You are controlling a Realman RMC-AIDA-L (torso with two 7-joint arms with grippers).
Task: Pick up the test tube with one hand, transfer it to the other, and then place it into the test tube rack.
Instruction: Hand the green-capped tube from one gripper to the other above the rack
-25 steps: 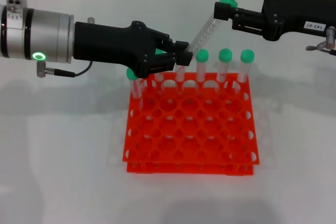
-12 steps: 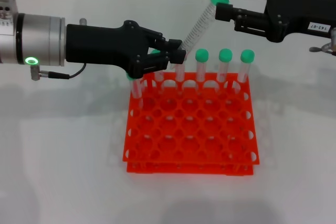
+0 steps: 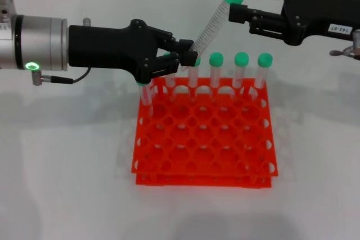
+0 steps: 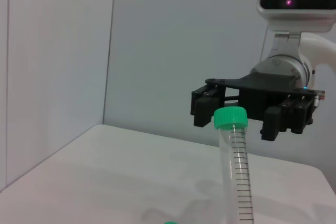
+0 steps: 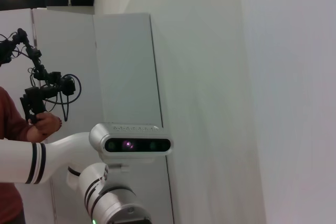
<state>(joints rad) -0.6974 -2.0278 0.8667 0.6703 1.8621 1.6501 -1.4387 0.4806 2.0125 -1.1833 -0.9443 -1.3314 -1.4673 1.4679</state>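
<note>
Test tube [image 3: 212,22] between both grippers

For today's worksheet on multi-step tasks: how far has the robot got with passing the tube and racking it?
Done: the left gripper holds the test tube up by its lower end. In hand: the handover, as the right gripper stands open at the green cap without gripping it. Left: the transfer, then placing it into the test tube rack.
</note>
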